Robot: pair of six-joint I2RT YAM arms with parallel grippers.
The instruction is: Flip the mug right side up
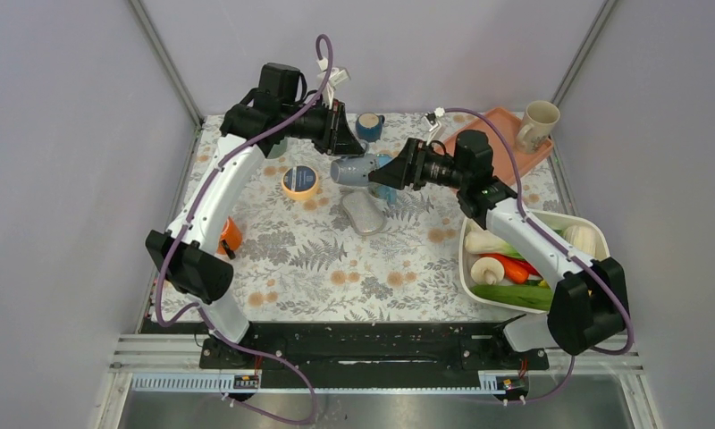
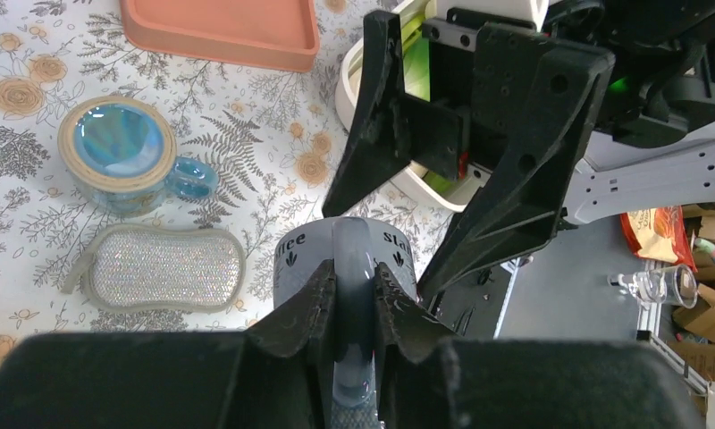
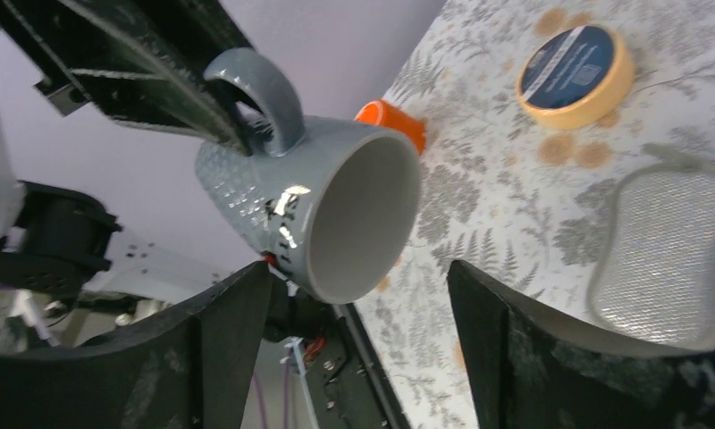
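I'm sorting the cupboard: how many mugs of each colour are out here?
grey mug: 1
dark blue mug: 1
light blue mug: 1
cream mug: 1
Total: 4

- Grey ceramic mug (image 1: 354,169) hangs on its side above the flowered tablecloth (image 1: 336,277), between both grippers
- Left gripper (image 1: 343,146) meets it from the far side, right gripper (image 1: 388,170) at its right end
- Yellow tape roll (image 1: 299,181) lies to its left, grey oval sponge (image 1: 365,213) nearer the arm bases
- Cream mug (image 1: 537,125) stands on the salmon plastic tray (image 1: 492,143), far right
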